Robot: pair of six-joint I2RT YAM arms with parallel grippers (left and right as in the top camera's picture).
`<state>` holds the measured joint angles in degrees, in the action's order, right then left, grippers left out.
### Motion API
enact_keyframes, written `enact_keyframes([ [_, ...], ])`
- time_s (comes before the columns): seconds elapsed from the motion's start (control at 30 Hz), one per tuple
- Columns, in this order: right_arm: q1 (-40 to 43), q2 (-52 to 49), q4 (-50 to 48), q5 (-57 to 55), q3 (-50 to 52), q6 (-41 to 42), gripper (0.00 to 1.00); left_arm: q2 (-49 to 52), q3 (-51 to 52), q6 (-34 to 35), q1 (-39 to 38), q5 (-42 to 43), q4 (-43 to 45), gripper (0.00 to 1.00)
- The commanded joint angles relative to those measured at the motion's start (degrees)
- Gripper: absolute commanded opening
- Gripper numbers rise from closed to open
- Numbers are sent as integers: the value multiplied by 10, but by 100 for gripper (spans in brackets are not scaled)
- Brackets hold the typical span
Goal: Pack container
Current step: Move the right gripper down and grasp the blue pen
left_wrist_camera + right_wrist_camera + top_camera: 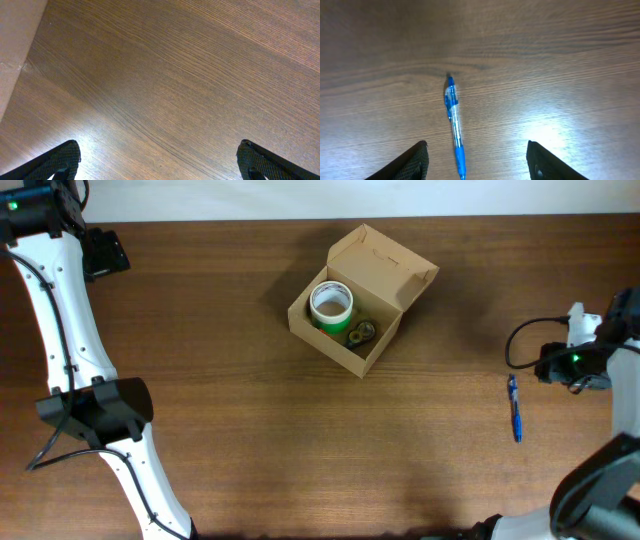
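Container [325, 340] sits open on the tabletop [250, 430], just toward 12 o'clock of centre, tape [331, 305] inside. Pen [514, 408] lies at its 4 o'clock, below the right jaws, partly open. The left jaws, at 9 o'clock, are wide and empty.

The container [362, 315] sits on the surface [250, 430] a little behind its middle, turned at an angle to the edges. Its lid flap [385, 260] stands up along the rear right side. Inside the container, a tape roll [331, 304] lies flat in the left part. A small round item [361, 332] lies just beside the roll, toward the front right corner. A pen [514, 408] lies on the surface well apart from the container, to the right and nearer the robot. The right gripper [477, 152] hangs above the pen, which lies between its spread fingers. The left gripper [157, 155] is over bare surface at the far left rear, well apart from the container.
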<state>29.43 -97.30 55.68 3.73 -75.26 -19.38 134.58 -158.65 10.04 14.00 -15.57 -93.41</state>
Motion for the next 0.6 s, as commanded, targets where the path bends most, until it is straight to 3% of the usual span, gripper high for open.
enact_keyframes([
  [0.0, 1, -37, -2, -22, 0, -16, 64, -5, 4, -3, 2, 2, 1, 100],
  [0.57, -71, -84, 11, -52, 3, -42, 64, -5, 4, -3, 2, 2, 1, 100],
])
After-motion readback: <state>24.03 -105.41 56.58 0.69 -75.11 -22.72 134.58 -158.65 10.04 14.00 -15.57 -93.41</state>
